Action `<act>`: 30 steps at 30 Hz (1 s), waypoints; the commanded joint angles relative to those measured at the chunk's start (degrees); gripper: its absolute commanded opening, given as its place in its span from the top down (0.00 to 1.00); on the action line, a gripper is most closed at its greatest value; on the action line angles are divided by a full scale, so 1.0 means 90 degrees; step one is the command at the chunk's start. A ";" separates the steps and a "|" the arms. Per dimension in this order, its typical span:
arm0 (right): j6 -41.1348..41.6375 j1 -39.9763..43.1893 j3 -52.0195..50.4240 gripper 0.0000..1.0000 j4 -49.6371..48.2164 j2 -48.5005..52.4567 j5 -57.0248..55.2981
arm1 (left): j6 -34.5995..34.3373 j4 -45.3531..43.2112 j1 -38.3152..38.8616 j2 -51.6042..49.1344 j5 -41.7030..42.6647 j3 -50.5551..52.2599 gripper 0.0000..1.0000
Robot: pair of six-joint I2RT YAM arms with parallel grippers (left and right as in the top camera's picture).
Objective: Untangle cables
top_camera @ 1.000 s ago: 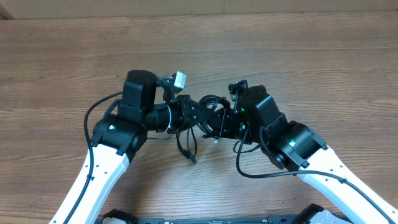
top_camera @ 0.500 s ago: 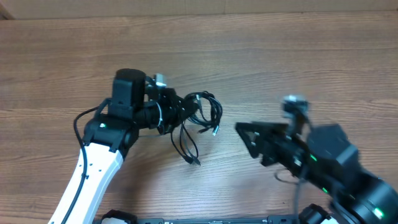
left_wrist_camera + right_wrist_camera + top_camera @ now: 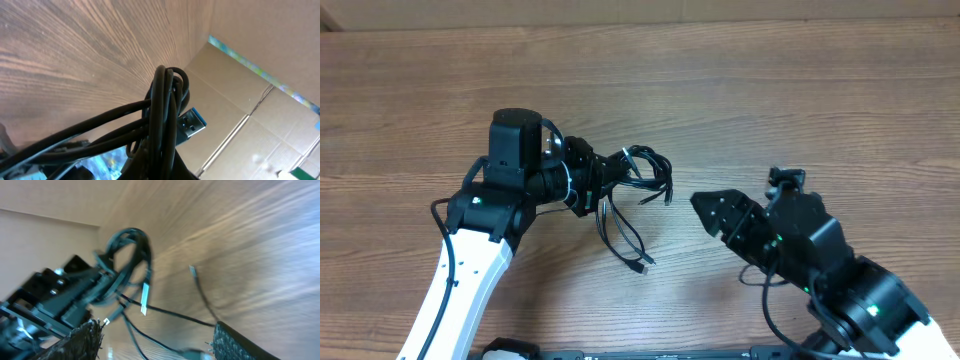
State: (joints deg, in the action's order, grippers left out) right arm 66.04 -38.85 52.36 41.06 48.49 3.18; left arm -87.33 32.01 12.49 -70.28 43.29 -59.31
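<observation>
The cables (image 3: 650, 166) are a bundle of thin black cords looped together left of the table's middle. Two loose strands hang down from it to plug ends dangling above the wood. My left gripper (image 3: 610, 174) is shut on the bundle from the left. In the left wrist view the cords (image 3: 165, 115) cross right in front of the lens, with a blue-tongued plug (image 3: 192, 125) sticking out. My right gripper (image 3: 705, 208) is open and apart from the bundle, to its right. The right wrist view shows its fingertips (image 3: 82, 340) spread wide, with the cables (image 3: 132, 255) farther off.
The wooden table (image 3: 820, 100) runs wide on all sides. A cardboard wall (image 3: 620, 12) stands along the back edge. Thicker black arm cables (image 3: 445, 215) loop beside the left arm and under the right arm (image 3: 770, 300).
My right gripper has let go of the bundle, opened, and drawn back to the right and toward the front. The left gripper has carried the bundle a little to the left.
</observation>
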 commanded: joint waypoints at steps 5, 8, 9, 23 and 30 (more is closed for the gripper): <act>0.0311 -0.0034 -0.0155 0.34 -0.1018 0.0991 0.0877 | -0.0340 0.0126 -0.0010 0.0155 0.0420 -0.0231 0.96; 0.0311 -0.0034 -0.0155 0.37 -0.1319 0.1430 0.1200 | -0.0296 0.0131 -0.0010 0.0155 0.0498 -0.0231 0.96; 0.0311 -0.0034 -0.0155 0.38 -0.1409 0.1569 0.1275 | -0.0299 0.0131 -0.0010 0.0155 0.0527 -0.0231 0.96; 0.1105 -0.0032 -0.0155 0.35 -0.2157 0.2414 0.1154 | -0.0512 0.0129 -0.0027 0.0153 0.0687 -0.0231 0.96; 0.0605 0.0197 -0.0153 0.35 -0.1411 0.1865 0.0374 | -0.0073 0.0134 -0.0066 0.0153 0.0121 -0.0231 0.96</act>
State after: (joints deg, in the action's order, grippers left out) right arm 73.58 -38.22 51.37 26.63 68.51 9.82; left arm -89.73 33.82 11.31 -70.28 42.68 -59.33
